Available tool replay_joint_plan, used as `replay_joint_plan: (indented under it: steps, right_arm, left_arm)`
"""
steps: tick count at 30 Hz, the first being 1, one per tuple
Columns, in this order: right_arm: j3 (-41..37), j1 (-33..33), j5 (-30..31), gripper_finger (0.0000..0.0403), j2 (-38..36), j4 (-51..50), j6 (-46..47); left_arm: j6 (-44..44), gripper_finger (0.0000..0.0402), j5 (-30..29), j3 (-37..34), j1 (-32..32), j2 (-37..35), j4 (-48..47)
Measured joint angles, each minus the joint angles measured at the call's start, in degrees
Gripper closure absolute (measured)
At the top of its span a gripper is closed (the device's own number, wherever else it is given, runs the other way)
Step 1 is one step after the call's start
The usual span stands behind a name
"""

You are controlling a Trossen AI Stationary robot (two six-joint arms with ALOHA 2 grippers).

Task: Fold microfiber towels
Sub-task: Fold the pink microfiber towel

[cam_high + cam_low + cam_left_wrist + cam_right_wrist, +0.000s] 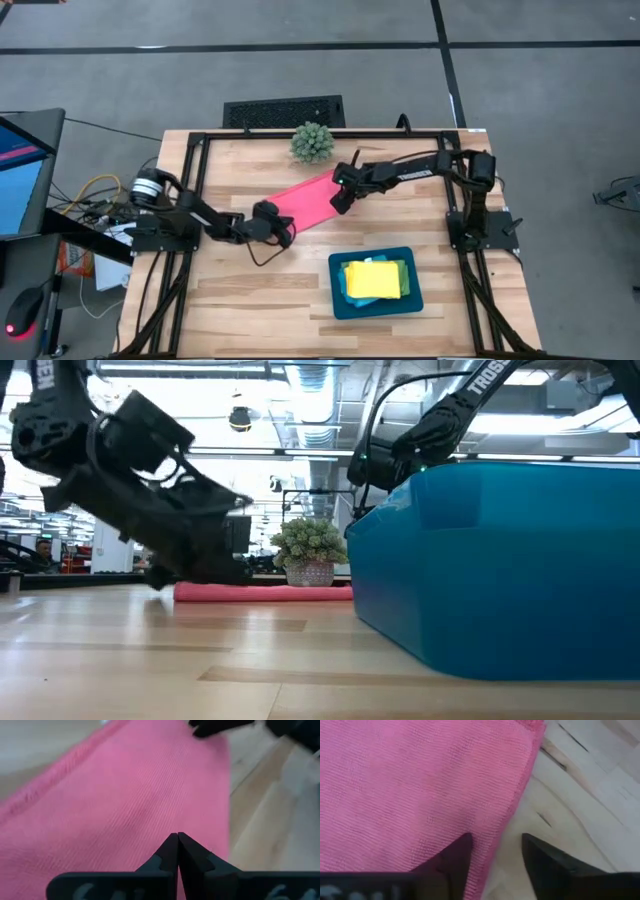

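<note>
A hot pink towel [305,200] lies flat on the table as a narrow slanting strip; it also shows in the low view [265,593]. My left gripper [285,234] is shut and low over the strip's near-left end [150,795]. My right gripper [340,197] is open at the strip's far-right end, one finger [452,862] over the pink cloth and the other [545,862] over bare wood, either side of the towel's edge [520,795]. A folded yellow towel [372,279] lies in the teal tray [340,300], with a lime green edge [404,279] showing beside it. The sky blue towel peeks out from under the yellow one. My left gripper's shut fingertips [177,845] come slanting down from the table's left onto the top face of the pink towel [150,820], a little in from its near-left end. The cloth lies flat around them. Whether any cloth is caught between the tips, I cannot tell.
The spiky green ball plant [312,143] stands at the far edge, just beyond the pink towel. The teal tray fills the low view's right [500,560]. Bare wood lies near the table's front left [240,300]. A black frame runs around the tabletop.
</note>
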Motion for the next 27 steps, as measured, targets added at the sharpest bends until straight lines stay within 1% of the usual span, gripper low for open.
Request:
replay_joint_plan:
  steps: [3,7,12,14,17,20,27]
  right_arm:
    - [-0.08,0.62,-0.21,0.0261,-0.10,0.46,-0.83]
    - [-0.06,0.77,-1.34,0.0325,-0.07,0.77,-0.91]
    - [-0.16,0.68,-1.70,0.0386,-1.12,0.54,-1.35]
    - [-0.41,0.68,-1.73,0.0395,-2.12,0.24,-1.35]
    - [-0.72,0.79,-1.73,0.0386,-4.34,-1.22,-0.84]
    - [-0.40,0.85,-1.38,0.0382,-6.38,-0.06,-0.32]
    - [0.83,2.99,-1.74,0.0395,-6.85,1.79,0.17]
  left_arm:
    - [-0.48,0.0402,-0.44,1.34,0.00,3.21,0.17]
    - [0.45,0.0402,-1.28,2.60,0.00,5.20,0.22]
    - [0.87,0.0402,-1.09,2.96,0.00,5.32,0.08]
    - [0.87,0.0402,-1.08,2.98,0.02,5.34,0.08]
    - [0.86,0.0402,-1.04,2.98,0.02,5.36,0.15]
    - [0.83,0.0402,-1.03,2.98,0.02,5.38,0.32]
    - [0.49,0.0402,-0.95,3.02,0.04,5.40,0.74]
